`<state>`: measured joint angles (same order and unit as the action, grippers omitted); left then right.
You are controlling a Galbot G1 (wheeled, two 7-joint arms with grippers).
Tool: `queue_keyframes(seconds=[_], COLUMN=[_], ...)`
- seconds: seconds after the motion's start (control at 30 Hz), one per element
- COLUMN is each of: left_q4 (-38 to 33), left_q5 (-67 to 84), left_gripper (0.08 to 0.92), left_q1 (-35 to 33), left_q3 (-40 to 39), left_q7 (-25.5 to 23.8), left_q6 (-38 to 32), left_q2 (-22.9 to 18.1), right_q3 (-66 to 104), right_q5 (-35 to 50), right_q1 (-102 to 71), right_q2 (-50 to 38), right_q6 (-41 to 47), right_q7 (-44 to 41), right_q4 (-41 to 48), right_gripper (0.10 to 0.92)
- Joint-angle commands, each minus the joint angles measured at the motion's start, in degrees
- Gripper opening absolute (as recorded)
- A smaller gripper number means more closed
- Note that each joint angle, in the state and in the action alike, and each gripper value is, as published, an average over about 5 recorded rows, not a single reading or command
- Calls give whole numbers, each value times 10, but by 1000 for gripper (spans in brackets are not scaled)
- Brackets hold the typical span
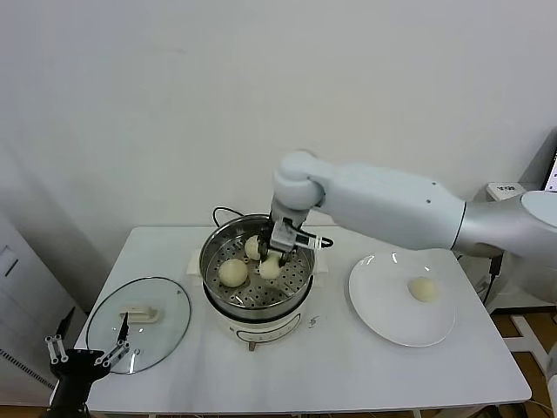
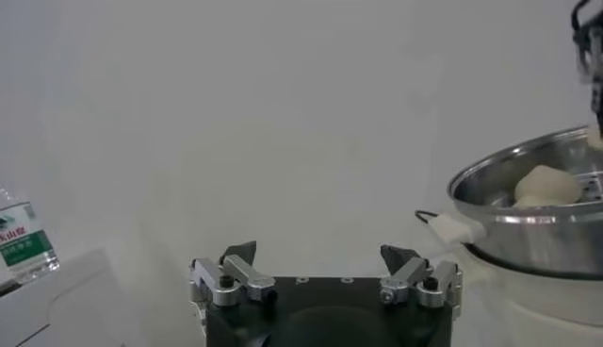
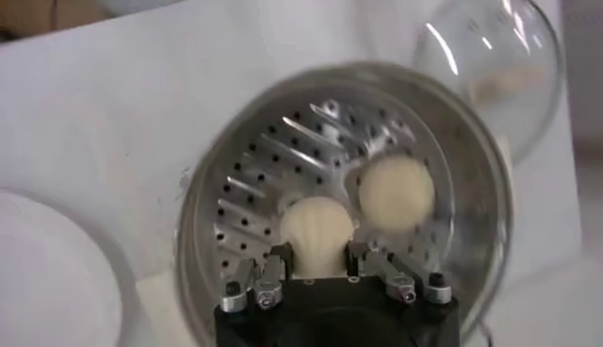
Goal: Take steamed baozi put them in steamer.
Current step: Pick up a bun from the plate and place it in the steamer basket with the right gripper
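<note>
The steamer [image 1: 254,300] is a shiny steel pot with a perforated floor on a white base, at the table's middle. My right gripper [image 1: 275,255] reaches down into it, shut on a cream-white baozi [image 3: 317,231] held just above the tray. Two more baozi lie inside the steamer, one [image 1: 232,273] on the left side and one [image 1: 252,247] at the back. Another baozi [image 1: 423,289] rests on the white plate [image 1: 383,309] to the right. My left gripper [image 1: 84,352] is held up high at the table's front left corner, open with nothing between its fingers.
A round glass lid [image 1: 161,326] with a white handle lies flat on the table left of the steamer. The steamer's black cord [image 1: 219,212] trails behind it. In the left wrist view a labelled bottle [image 2: 23,241] stands off to the side.
</note>
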<state>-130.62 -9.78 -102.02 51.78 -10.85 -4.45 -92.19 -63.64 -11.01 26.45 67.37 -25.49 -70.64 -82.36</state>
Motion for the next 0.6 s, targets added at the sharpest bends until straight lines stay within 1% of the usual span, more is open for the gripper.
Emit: queue_keyframes(seconds=[0.03, 0.23, 0.33, 0.47, 0.6], left_q4=[-3, -5, -5, -4, -4], left_q5=[1, 0, -1, -1, -2], left_gripper=[823, 823, 823, 823, 823], left_q1=[-1, -1, 0, -1, 0], left_q3=[0, -1, -1, -1, -2], left_q7=[-1, -1, -1, 0, 0], left_q6=[1, 2, 2, 0, 0], left_q2=[-3, -4, -4, -6, -6], right_q3=[11, 19, 25, 37, 55], right_q5=[-74, -94, -108, -111, -99], right_q1=[-55, -68, -72, -71, -58], right_q2=[13, 9, 11, 14, 12], right_q6=[-132, -134, -138, -144, -143], right_q7=[-7, -2, 6, 8, 8], right_q4=[-24, -30, -24, -9, 8], right_gripper=[374, 374, 397, 495, 617])
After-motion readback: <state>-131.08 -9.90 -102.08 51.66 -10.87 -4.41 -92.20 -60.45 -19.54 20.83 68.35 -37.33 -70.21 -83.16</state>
